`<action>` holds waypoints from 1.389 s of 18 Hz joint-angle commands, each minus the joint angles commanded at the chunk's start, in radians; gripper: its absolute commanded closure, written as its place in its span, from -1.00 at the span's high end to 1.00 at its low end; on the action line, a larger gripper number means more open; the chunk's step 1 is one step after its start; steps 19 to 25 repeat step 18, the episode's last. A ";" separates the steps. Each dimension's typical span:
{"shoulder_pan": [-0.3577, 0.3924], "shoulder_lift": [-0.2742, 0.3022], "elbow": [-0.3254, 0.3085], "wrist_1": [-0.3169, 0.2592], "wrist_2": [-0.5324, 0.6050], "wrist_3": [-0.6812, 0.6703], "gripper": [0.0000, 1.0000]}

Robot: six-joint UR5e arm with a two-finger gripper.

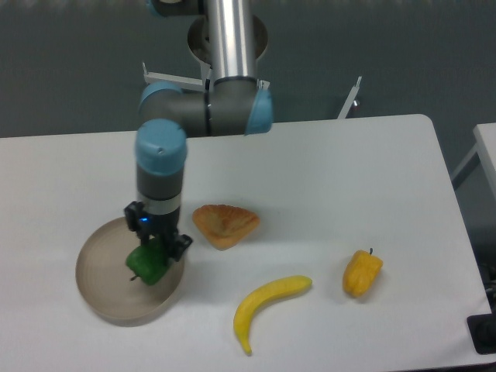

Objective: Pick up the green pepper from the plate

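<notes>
Pepper (147, 263), green, shows against the plate (101, 283) toward its right side. Gripper (159, 246) is right on it, fingers either side; whether they grip it I cannot tell.

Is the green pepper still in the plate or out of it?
I cannot tell. The green pepper shows against the plate, near its right rim, with the hand right on top of it, but whether it is gripped and lifted out is not clear.
</notes>
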 joint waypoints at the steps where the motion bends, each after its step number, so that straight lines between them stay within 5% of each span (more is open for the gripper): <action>1: 0.026 0.006 0.000 0.000 0.000 0.051 -0.50; 10: 0.220 -0.026 0.127 -0.040 0.037 0.313 -0.49; 25: 0.269 -0.037 0.163 -0.043 0.081 0.373 -0.48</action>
